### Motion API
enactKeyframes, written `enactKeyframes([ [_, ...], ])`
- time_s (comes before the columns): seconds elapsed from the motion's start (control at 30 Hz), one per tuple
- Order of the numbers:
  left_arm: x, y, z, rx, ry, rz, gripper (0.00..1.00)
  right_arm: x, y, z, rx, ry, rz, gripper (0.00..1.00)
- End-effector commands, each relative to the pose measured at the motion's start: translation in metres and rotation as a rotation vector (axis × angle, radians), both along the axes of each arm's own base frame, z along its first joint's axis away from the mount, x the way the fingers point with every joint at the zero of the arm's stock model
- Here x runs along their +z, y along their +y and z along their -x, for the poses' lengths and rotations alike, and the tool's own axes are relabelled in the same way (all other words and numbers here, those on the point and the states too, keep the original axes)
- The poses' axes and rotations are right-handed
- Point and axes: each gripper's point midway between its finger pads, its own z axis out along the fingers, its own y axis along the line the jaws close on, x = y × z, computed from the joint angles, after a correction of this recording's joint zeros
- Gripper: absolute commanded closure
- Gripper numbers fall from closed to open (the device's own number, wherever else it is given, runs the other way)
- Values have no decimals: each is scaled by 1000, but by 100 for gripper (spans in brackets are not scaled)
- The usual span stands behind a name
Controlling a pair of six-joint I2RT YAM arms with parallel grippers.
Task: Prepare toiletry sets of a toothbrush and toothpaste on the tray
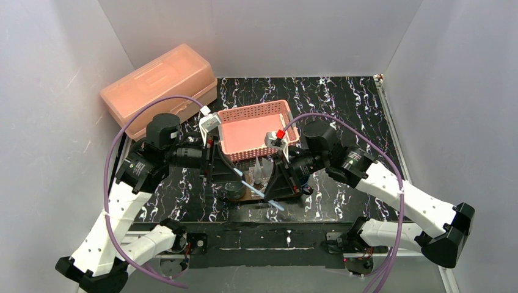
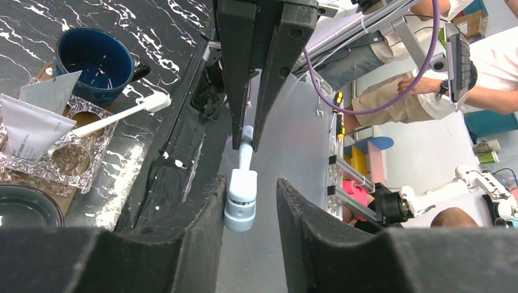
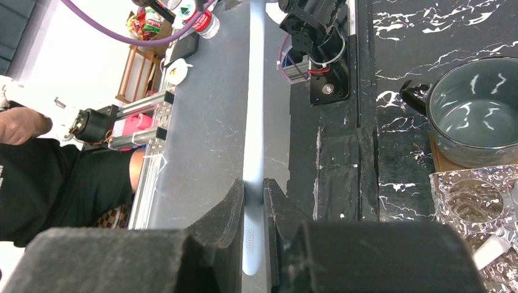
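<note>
Handing over toothbrush (image 2: 240, 207): w/ right claw (image 3: 253, 183) clamped on it & left claw (image 2: 250, 183) apart round its 6 o'clock end, best shut left fully before right frees.

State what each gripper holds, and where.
Right gripper clamps a toothbrush by its handle; left gripper stands open around its thick end, holding nothing.

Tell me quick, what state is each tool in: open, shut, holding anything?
Left tool: open, one finger either side of the toothbrush end, not clamped.
Right tool: closed on the toothbrush handle.
</note>
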Motion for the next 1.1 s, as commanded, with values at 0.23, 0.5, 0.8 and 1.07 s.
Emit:
enactKeyframes([
  [0.23,4,1,8,-30,-32,16,95,11,0,2,-4,-31,-55,99],
  [0.5,4,2,8,-16,-27,13,100,6,-2,-2,-40,-50,-39,71],
  [0.8,-12,11,5,60,-36,-100,100,14,-8,-30,-224,-161,-9,48],
  [1.07,-21,23,6,147,-77,-222,100,30,-27,-78,-558,-265,21,32],
])
